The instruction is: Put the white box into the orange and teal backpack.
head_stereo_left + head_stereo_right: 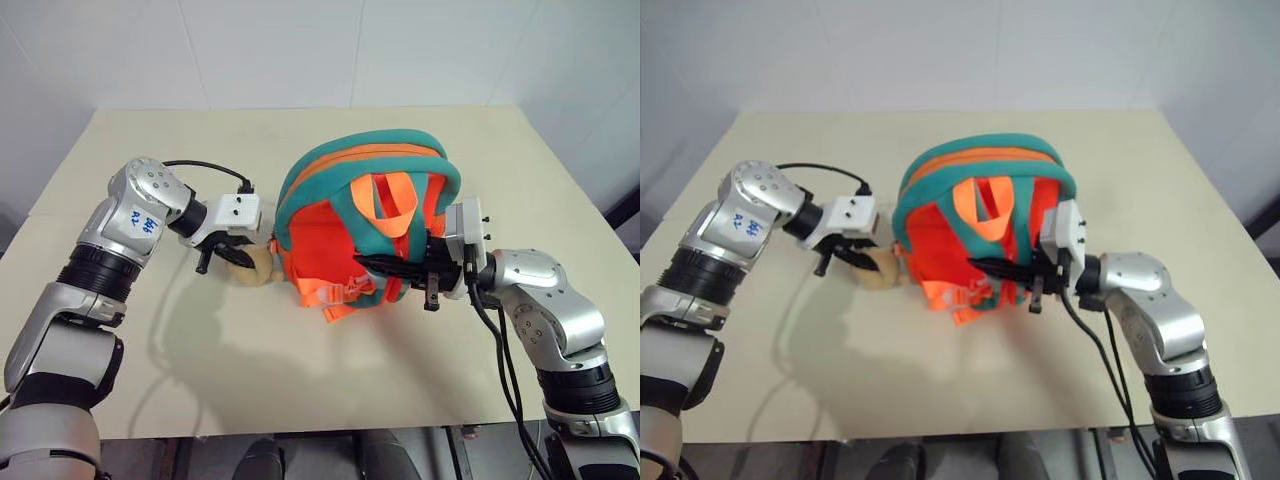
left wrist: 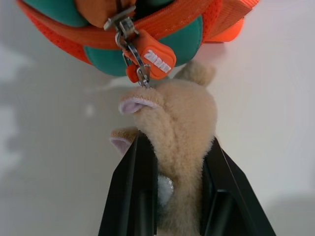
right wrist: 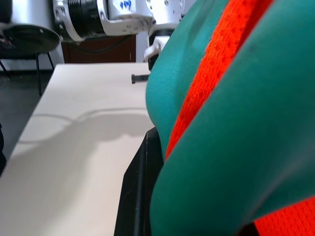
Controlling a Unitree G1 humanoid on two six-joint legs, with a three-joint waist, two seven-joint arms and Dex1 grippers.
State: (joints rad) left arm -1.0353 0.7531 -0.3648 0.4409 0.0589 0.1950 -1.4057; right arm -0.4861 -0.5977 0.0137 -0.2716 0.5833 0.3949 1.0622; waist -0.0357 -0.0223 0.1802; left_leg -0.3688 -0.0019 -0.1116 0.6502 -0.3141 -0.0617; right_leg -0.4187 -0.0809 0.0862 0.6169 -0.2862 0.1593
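The backpack [image 1: 365,225] stands on the table [image 1: 520,170] between the two arms, orange body with teal edging, its straps facing the camera. The left gripper [image 2: 179,196] has its two fingers clamped on the tan plush toy [image 2: 179,123] that hangs from the bag's zip pull [image 2: 152,61], so that hand is nearly shut on the toy, beside the bag's left flank. The right gripper [image 1: 400,270] reaches in level from the other side and is pinched on a strap or the teal edging at the bag's front; its jaws are almost fully closed on that fabric. The white box cannot be seen on the table, so it may already be inside (the bag bulges, though that proves little). The zip seems to run closed past the pull in the left wrist view. My judgement: the packing is probably done, and what remains is at most closing up or letting go of the bag.
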